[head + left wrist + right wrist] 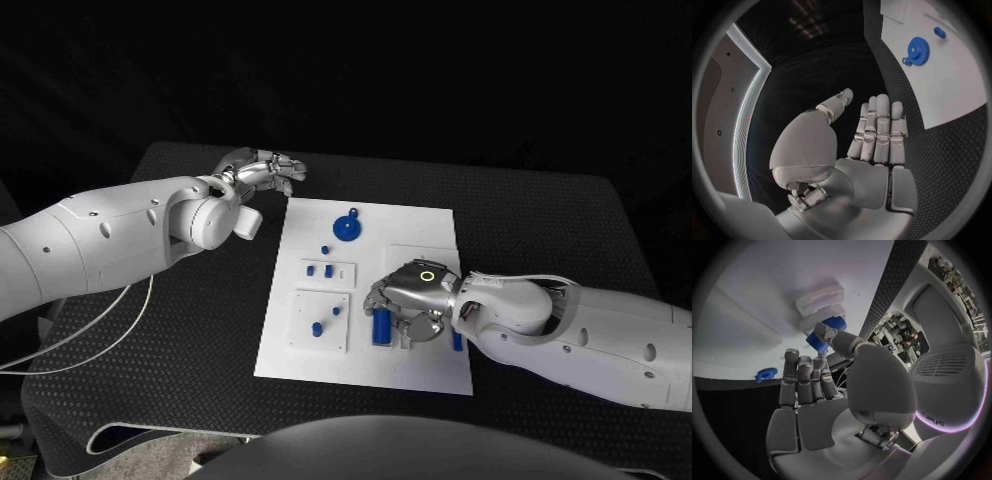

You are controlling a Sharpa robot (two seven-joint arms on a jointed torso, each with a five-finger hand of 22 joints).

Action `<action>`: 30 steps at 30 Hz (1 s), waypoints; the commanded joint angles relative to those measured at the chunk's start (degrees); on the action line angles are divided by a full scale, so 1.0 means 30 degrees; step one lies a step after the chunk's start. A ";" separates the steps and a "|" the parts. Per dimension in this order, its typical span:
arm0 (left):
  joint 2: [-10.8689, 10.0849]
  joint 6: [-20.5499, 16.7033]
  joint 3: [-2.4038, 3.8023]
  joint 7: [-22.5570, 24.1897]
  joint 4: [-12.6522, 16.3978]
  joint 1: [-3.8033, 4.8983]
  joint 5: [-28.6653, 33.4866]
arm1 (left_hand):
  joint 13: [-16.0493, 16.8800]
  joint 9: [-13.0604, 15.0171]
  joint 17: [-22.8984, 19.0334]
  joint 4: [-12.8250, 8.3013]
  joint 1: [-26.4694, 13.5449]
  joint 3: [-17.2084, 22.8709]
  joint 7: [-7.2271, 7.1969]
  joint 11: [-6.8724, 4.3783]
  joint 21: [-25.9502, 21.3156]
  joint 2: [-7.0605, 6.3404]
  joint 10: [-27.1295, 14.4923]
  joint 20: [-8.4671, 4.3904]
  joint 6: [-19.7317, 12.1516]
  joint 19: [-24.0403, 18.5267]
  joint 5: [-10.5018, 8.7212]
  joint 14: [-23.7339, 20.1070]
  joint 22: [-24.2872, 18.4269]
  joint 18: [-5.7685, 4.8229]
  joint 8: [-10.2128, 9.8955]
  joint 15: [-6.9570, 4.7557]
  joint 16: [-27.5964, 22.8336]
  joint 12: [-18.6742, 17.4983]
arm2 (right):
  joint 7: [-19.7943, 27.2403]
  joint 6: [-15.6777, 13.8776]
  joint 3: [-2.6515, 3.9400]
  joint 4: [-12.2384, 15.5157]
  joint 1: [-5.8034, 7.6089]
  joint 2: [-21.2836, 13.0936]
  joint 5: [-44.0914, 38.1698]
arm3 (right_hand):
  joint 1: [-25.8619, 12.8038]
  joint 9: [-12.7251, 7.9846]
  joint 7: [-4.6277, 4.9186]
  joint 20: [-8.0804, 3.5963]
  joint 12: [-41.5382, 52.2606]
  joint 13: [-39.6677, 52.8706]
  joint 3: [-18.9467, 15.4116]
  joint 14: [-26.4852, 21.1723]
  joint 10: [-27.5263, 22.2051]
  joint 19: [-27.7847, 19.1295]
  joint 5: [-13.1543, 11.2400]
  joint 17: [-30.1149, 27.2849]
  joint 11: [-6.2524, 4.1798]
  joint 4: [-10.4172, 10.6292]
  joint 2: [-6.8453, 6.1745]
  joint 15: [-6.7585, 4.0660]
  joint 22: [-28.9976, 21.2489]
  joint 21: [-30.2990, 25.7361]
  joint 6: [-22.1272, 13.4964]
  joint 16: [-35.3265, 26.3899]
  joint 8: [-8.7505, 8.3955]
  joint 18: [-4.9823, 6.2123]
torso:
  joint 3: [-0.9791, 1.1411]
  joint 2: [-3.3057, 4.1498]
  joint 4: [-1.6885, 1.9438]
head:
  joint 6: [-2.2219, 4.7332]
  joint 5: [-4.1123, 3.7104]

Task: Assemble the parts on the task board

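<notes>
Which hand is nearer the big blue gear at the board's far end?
Left. The left hand hovers off the board beside the gear; the right hand is over the board's near half.

no text or label is clear enough to read.

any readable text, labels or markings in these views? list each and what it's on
"sharpa": raised lettering, faint and bent by the lens, low on the white shell in the right wrist view; a likely reading, not a sure one.
Task board: no print can be read on it.
Green ring light on the right robot hand: a sign, no characters.
</notes>
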 commanded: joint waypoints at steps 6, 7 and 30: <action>0.0005 0.0349 0.0010 0.0063 0.0026 0.0014 -0.0044 | -0.0018 0.0014 0.0030 0.0092 -0.0163 -0.0007 0.0060 0.0006 -0.0076 0.0023 -0.0096 -0.0130 -0.0131 0.0108 -0.0094 -0.0031 0.0392 0.0296 -0.0035 0.0135 -0.0126 0.0056 | 0.0011 0.0893 -0.0005 0.0163 -0.0022 0.0059 -0.0651 | 0.0276 -0.0105 -0.0496 0.0057 0.0132 -0.0055 0.0243 -0.0325 -0.0289 -0.0260 -0.0112 -0.0038 0.0006 -0.0047 -0.0031 -0.0019 0.0066 0.0046 -0.0308 0.0065 -0.0155 -0.0029 | 0.0019 -0.0001 0.0032 | -0.0004 -0.0017; 0.0001 0.0346 0.0010 0.0050 0.0032 0.0014 -0.0044 | -0.0018 0.0014 0.0030 0.0092 -0.0163 -0.0008 0.0060 0.0006 -0.0076 0.0021 -0.0097 -0.0130 -0.0131 0.0108 -0.0094 -0.0031 0.0392 0.0296 -0.0034 0.0135 -0.0126 0.0056 | -0.0014 0.0896 -0.0005 0.0148 -0.0022 0.0066 -0.0721 | 0.0301 -0.0117 -0.0526 0.0063 0.0137 -0.0058 0.0265 -0.0347 -0.0309 -0.0279 -0.0112 -0.0039 0.0011 -0.0049 -0.0037 -0.0015 0.0069 0.0048 -0.0344 0.0072 -0.0174 -0.0029 | 0.0021 0.0002 0.0023 | -0.0004 -0.0009; -0.0004 0.0441 0.0010 -0.0078 0.0041 0.0014 -0.0065 | -0.0022 0.0019 0.0039 0.0128 -0.0180 -0.0024 0.0063 0.0016 -0.0075 0.0036 -0.0126 -0.0122 -0.0142 0.0111 -0.0095 -0.0029 0.0395 0.0299 -0.0030 0.0143 -0.0125 0.0058 | -0.0386 0.1552 -0.0007 0.0051 -0.0044 0.0284 -0.1841 | 0.0442 -0.0212 -0.0467 0.0256 0.0457 -0.0068 0.0563 -0.0800 -0.0701 -0.0644 -0.0110 -0.0013 0.0185 0.0019 0.0008 0.0171 0.0199 0.0208 0.0075 0.0429 0.0076 -0.0029 | 0.0012 0.0007 0.0001 | -0.0004 -0.0019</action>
